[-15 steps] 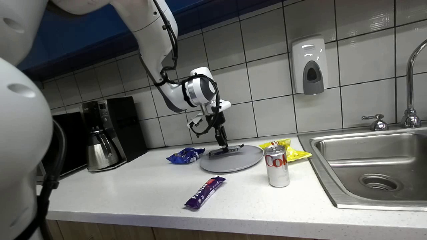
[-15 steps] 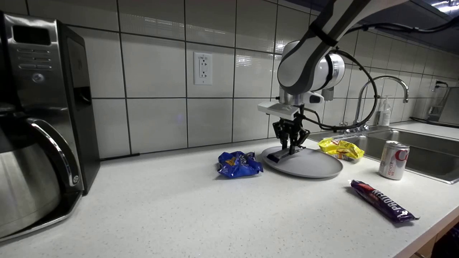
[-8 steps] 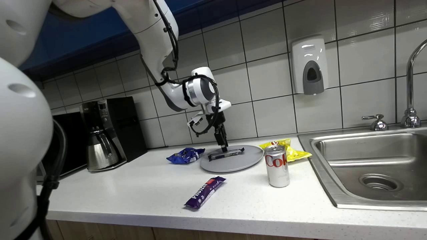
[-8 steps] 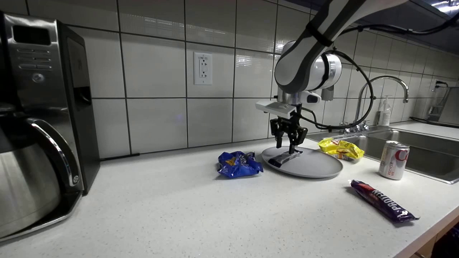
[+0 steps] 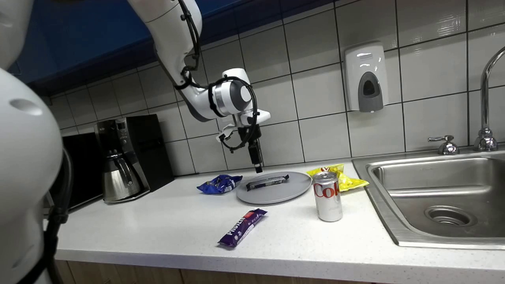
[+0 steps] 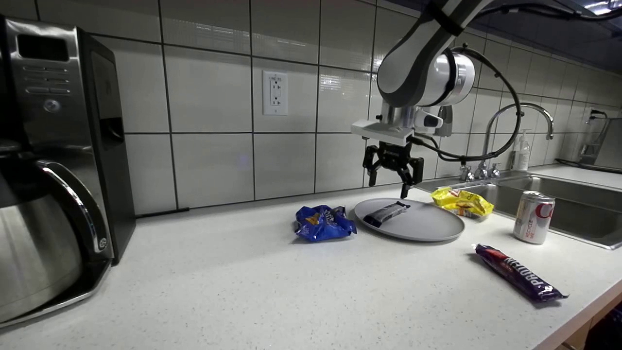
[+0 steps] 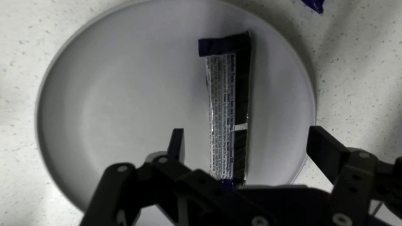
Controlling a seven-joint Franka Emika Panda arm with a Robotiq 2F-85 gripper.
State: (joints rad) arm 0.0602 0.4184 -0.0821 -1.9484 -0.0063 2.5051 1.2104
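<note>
My gripper [image 6: 388,189] hangs open above a grey plate [image 6: 432,223], its fingers wide apart with nothing between them. On the plate lies a dark wrapped bar [image 6: 387,214], flat and apart from the fingertips. From the wrist view, the bar [image 7: 224,110] shows its printed silver back, right of the plate's middle, and its near end is partly hidden behind the gripper. A crumpled blue bag [image 5: 220,184] sits on the counter beside the plate. On the plate's opposite side is a yellow bag [image 6: 461,201].
A purple protein bar [image 5: 242,228] lies near the counter's front edge. A silver Coke can [image 5: 328,197] stands upright between the plate and the steel sink [image 5: 398,232]. A coffee maker [image 5: 134,157] stands at the far end, and a tiled wall backs the counter.
The gripper has opened and let go of the dark bar, which now rests flat on the plate. The arm has risen away from it.
</note>
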